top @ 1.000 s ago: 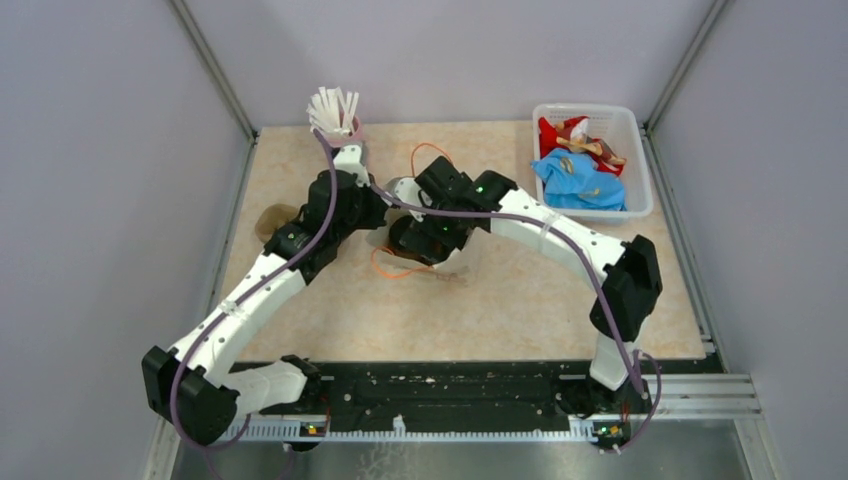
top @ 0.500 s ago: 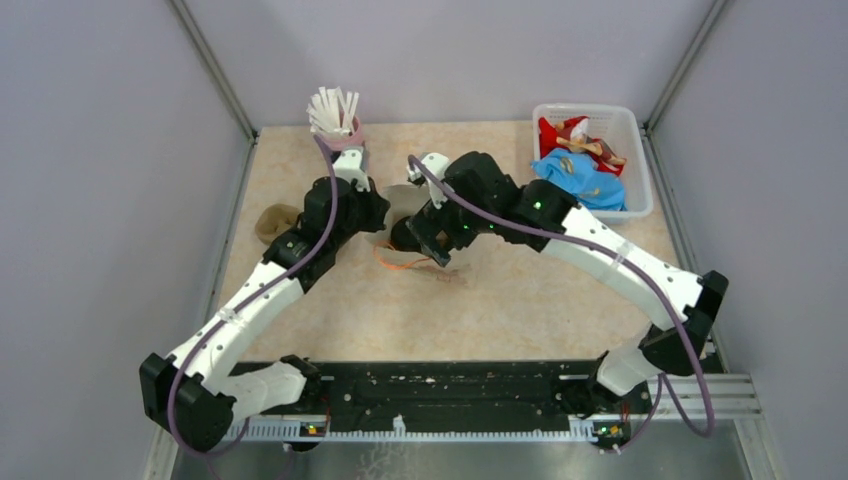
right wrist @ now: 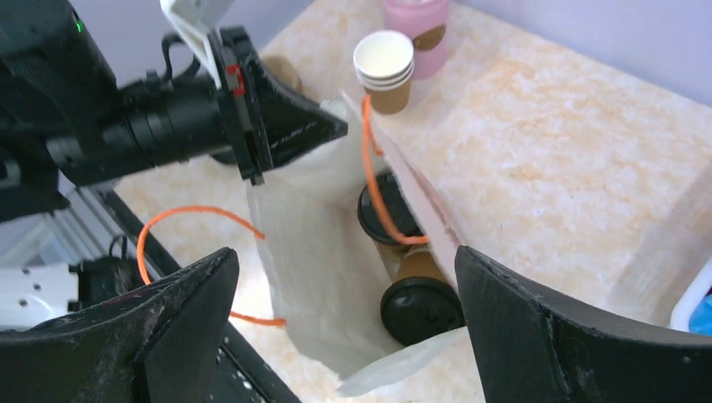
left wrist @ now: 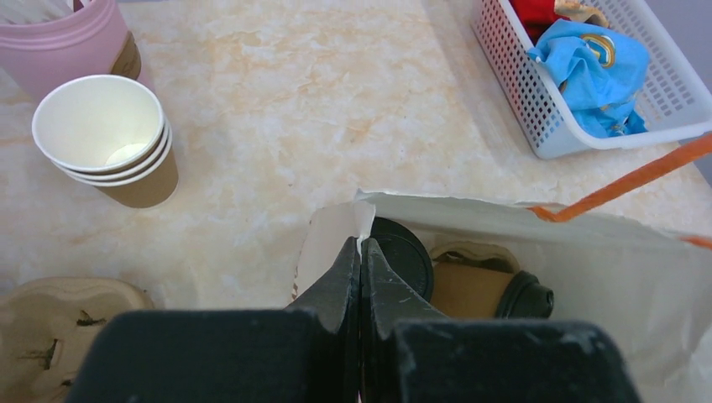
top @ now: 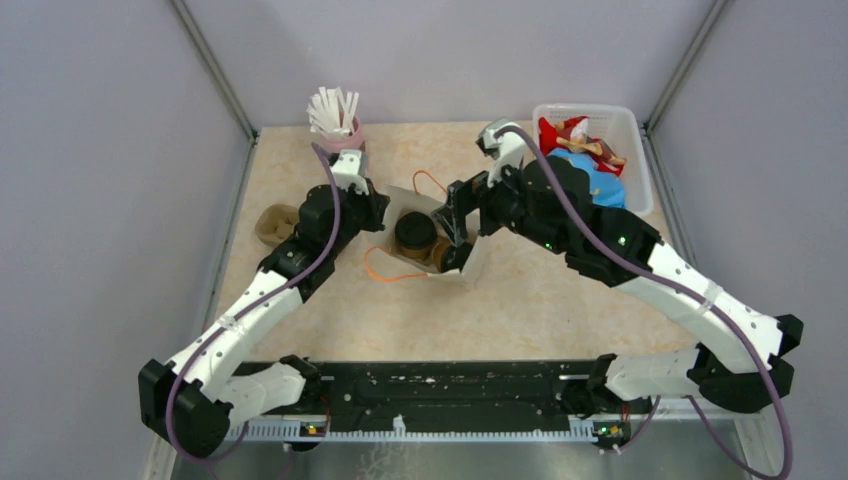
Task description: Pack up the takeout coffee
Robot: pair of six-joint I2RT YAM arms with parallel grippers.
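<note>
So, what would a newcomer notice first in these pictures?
The white paper bag in the middle of the table, its rim pinched by the shut left gripper, with the open right gripper hovering over its mouth. Inside are two black-lidded cups: one upright cup and a second cup that seems to lie on its side. At the far right, a white basket holds red and blue cloth.

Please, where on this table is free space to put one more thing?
Widest bare patch: near table between the paper bag and the arm bases. A second: far side, between the stack of cups and the white basket. Crowded: the middle, where left gripper and right gripper meet at the bag.
</note>
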